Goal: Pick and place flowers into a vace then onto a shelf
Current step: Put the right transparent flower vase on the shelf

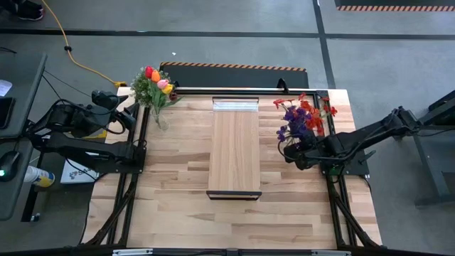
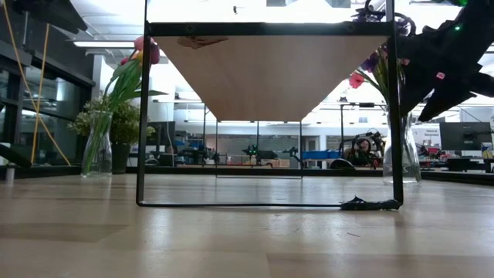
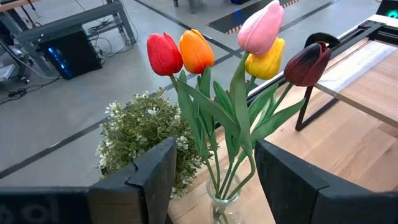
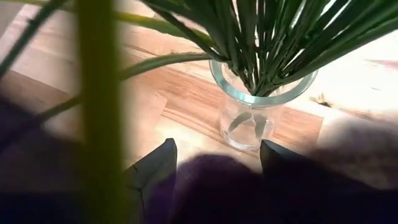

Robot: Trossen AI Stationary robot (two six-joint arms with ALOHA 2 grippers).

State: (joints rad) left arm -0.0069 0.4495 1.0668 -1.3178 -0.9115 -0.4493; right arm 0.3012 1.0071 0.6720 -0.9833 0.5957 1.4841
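Red, orange, pink, yellow and maroon tulips (image 3: 242, 56) stand in a narrow glass vase (image 3: 224, 205) at the table's far left corner (image 1: 159, 117). My left gripper (image 3: 214, 180) is open just short of that vase, one finger on either side of its line, touching nothing. Red and purple flowers (image 1: 306, 117) stand in a wider glass vase (image 4: 252, 118) at the right. My right gripper (image 4: 217, 165) is open, slanting down toward that vase from the near right (image 1: 293, 155). The shelf (image 1: 234, 142) lies mid-table between the vases. My right gripper has a blurred purple flower head (image 4: 211, 186) low between its two fingers. Whether the fingers touch it, I cannot tell. My left gripper touches nothing.
A bushy pale-green potted plant (image 3: 137, 134) stands just behind the tulip vase. A blurred green stem (image 4: 96, 93) crosses close before the right wrist camera. The shelf stands on thin black legs (image 2: 143, 116). Black frame rails (image 1: 135, 178) run along the table's left and right sides.
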